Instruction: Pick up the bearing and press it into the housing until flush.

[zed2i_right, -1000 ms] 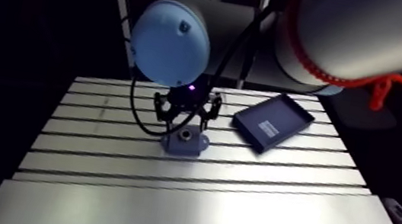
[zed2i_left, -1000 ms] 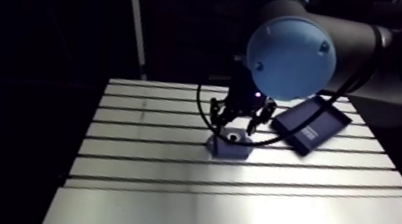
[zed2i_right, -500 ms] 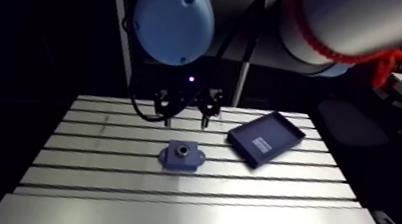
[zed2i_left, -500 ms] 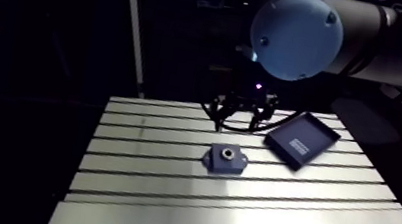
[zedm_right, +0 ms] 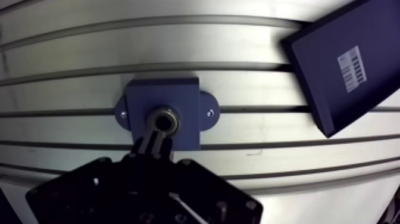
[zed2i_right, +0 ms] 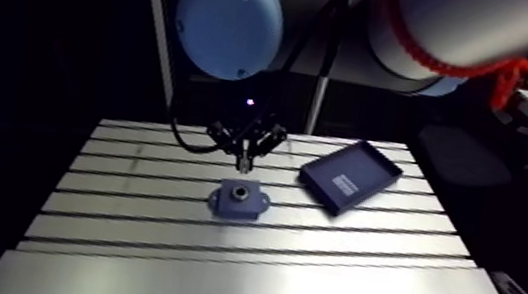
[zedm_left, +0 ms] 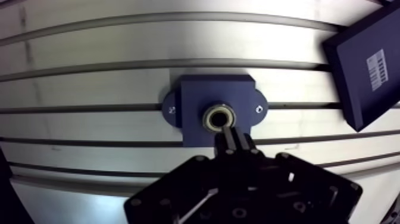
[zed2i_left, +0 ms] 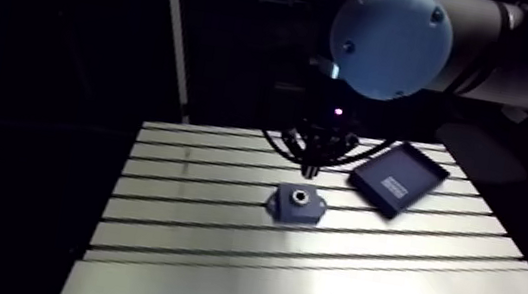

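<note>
The blue housing (zedm_left: 193,95) lies flat on the slotted table (zed2i_left: 197,211), with the metal bearing (zedm_left: 218,117) sitting in its round bore. In the wrist view my gripper (zedm_left: 231,134) hangs above the housing, its two fingers pressed together with nothing between them and their tips just short of the bearing. The arm view shows the gripper (zed2i_left: 310,170) a little above and behind the housing (zed2i_left: 297,206), clear of it.
A dark blue tray (zed2i_left: 398,179) with a white barcode label lies on the table to the right of the housing, and one of its corners (zedm_left: 363,71) shows beside the gripper in the wrist view. Long slots run across the table.
Earlier the gripper stood low with fingers open around the housing. It then rose clear, still open. Now the fingers have come together. The bearing stays in the housing.
</note>
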{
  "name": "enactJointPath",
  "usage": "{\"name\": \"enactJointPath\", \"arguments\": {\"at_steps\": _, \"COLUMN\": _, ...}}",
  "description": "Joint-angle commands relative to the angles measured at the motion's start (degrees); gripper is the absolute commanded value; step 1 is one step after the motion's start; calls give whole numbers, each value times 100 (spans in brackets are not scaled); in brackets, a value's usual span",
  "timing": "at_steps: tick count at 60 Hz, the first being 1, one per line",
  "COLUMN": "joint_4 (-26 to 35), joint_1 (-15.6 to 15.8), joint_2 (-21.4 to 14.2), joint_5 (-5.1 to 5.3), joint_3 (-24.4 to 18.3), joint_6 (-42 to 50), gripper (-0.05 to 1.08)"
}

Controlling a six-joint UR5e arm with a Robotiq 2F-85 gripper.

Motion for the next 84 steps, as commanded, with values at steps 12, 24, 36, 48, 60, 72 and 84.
{"name": "enactJointPath", "arguments": {"at_steps": 12, "joint_4": -160, "joint_1": 26, "joint_2": 175, "joint_5": -11, "joint_3": 42, "joint_6": -3, "gripper": 108}}
{"name": "enactJointPath", "arguments": {"at_steps": 24, "joint_4": -169, "joint_1": 17, "joint_2": 184, "joint_5": -11, "joint_3": 77, "joint_6": -4, "gripper": 108}}
{"name": "enactJointPath", "arguments": {"at_steps": 36, "joint_4": -391, "joint_1": -1, "joint_2": 208, "joint_5": 49, "joint_3": 149, "joint_6": -46, "gripper": 108}}
{"name": "enactJointPath", "arguments": {"at_steps": 48, "joint_4": -424, "joint_1": -1, "joint_2": 244, "joint_5": 93, "joint_3": 202, "joint_6": -195, "gripper": 108}}
{"name": "enactJointPath", "arguments": {"at_steps": 60, "joint_4": -433, "joint_1": -8, "joint_2": 304, "joint_5": 95, "joint_3": 226, "joint_6": -262, "gripper": 108}}
{"name": "enactJointPath", "arguments": {"at_steps": 72, "joint_4": -449, "joint_1": -9, "joint_2": 323, "joint_5": 77, "joint_3": 255, "joint_6": -338, "gripper": 108}}
{"name": "enactJointPath", "arguments": {"at_steps": 84, "joint_4": -459, "joint_1": -9, "joint_2": 351, "joint_5": 77, "joint_3": 272, "joint_6": -346, "gripper": 107}}
